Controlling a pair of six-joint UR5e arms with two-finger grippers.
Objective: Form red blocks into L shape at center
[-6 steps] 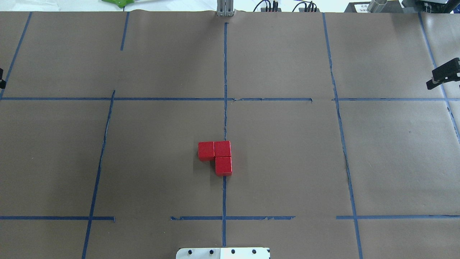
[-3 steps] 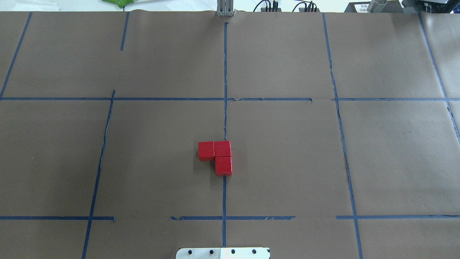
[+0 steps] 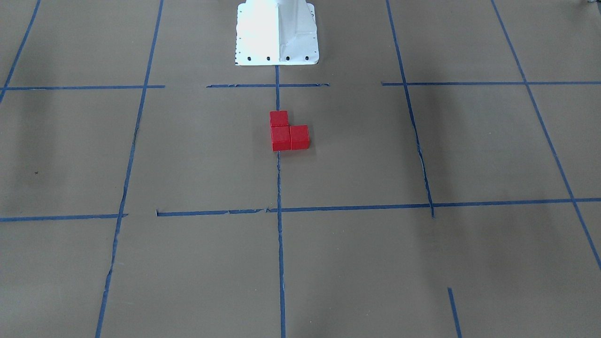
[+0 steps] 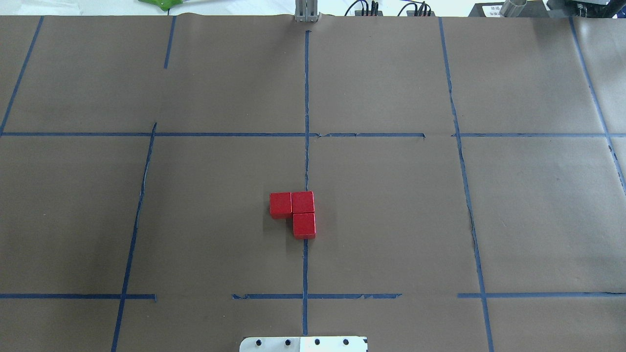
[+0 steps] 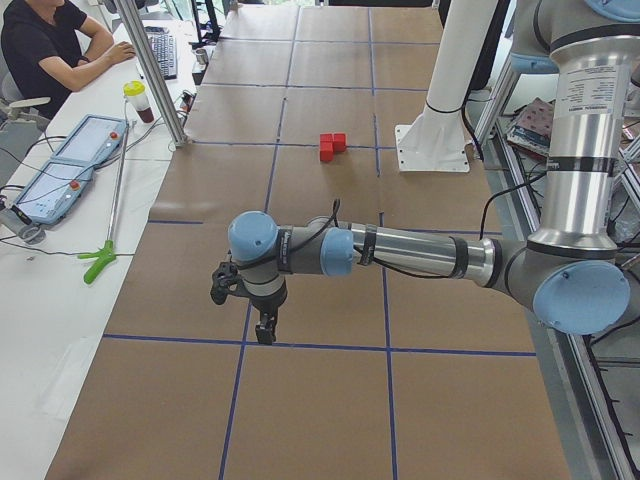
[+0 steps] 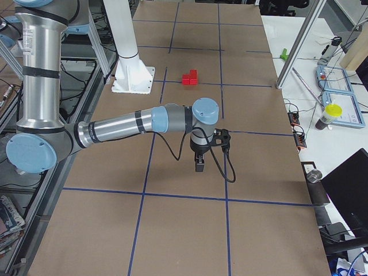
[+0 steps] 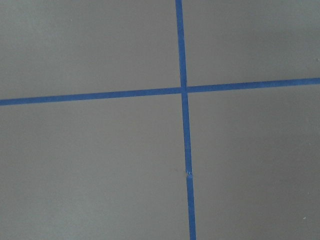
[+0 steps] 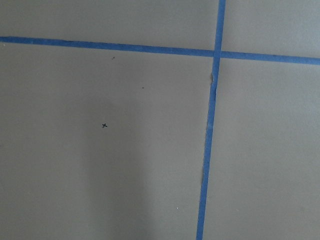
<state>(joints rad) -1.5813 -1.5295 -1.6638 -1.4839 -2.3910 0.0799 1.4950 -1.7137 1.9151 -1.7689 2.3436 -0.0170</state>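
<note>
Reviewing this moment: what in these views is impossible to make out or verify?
The left gripper: appears only in the exterior left view, outside the overhead and front-facing frames; open or shut cannot be told.
The right gripper: appears only in the exterior right view; same doubt.
The red blocks: absent from both wrist views, which show only paper and tape; too small in the side views to rule out hairline gaps.

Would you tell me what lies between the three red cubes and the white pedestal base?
Only brown paper table cover and blue tape lines; the front-facing view shows it.
</note>
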